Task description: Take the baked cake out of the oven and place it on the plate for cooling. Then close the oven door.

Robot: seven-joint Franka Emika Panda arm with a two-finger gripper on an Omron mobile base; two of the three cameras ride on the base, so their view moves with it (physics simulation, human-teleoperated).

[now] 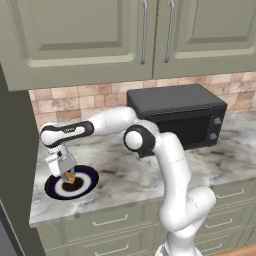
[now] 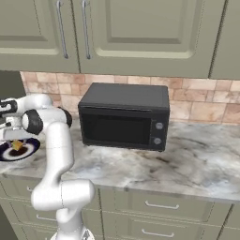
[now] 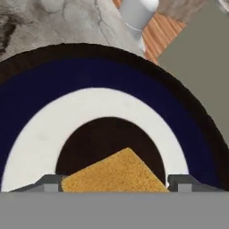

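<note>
Between the two small dark fingers (image 3: 51, 182), close at hand: small tan-brown baked cake (image 3: 114, 173), wedge-like with a flat, grainy golden top and one corner pointing away. Fingers (image 1: 65, 174) set a cake-width apart on either side of it; actual pinch impossible to confirm. Beneath the cake, dark centre of the round flat plate (image 3: 49, 94), then a white inner ring, then a broad navy rim. Plate resting near the left end of the grey marbled stone surface (image 1: 125, 175). Farther along the surface, right of the arm, against the tan tiled wall: small black countertop toaster oven (image 1: 182, 114). Above, olive-green wall cabinets (image 1: 90, 35) with bar handles.
</note>
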